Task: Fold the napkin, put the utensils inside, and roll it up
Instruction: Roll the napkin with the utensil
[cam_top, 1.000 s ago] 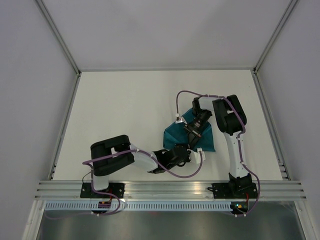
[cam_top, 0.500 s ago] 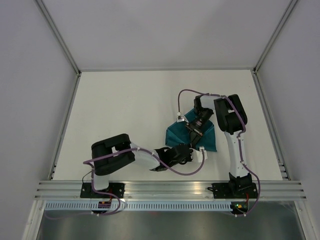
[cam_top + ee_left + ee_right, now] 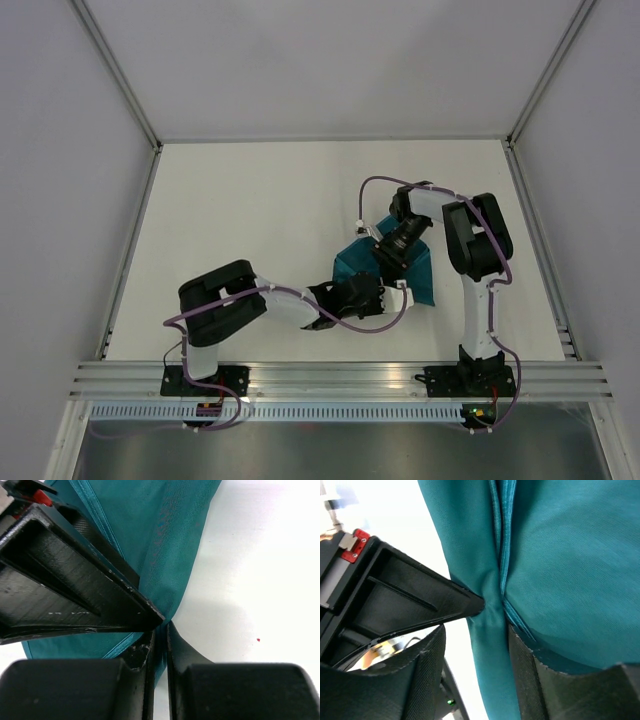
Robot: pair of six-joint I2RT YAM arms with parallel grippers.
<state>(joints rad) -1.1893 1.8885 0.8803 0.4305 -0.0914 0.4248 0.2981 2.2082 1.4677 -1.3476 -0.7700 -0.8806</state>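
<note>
The teal napkin (image 3: 420, 282) lies bunched and folded on the white table between the two arms. In the left wrist view the napkin (image 3: 165, 540) runs down into my left gripper (image 3: 161, 630), which is shut on a thin edge of the cloth. My right gripper (image 3: 475, 645) stands open just beside it. A fold of the napkin (image 3: 570, 555) passes loosely between its fingers (image 3: 525, 675). From above, the left gripper (image 3: 372, 293) and right gripper (image 3: 385, 258) almost touch at the napkin's middle. The utensils are out of view.
The white table (image 3: 250, 220) is ringed by pale walls, with an aluminium rail (image 3: 340, 380) along the near edge. Purple cables (image 3: 375, 185) loop off both arms. In each wrist view the other arm's black gripper body (image 3: 75, 580) (image 3: 410, 595) sits very close.
The left gripper has shut on the napkin's edge. The right gripper has opened, letting the cloth go, and its arm has shifted slightly back and right.
</note>
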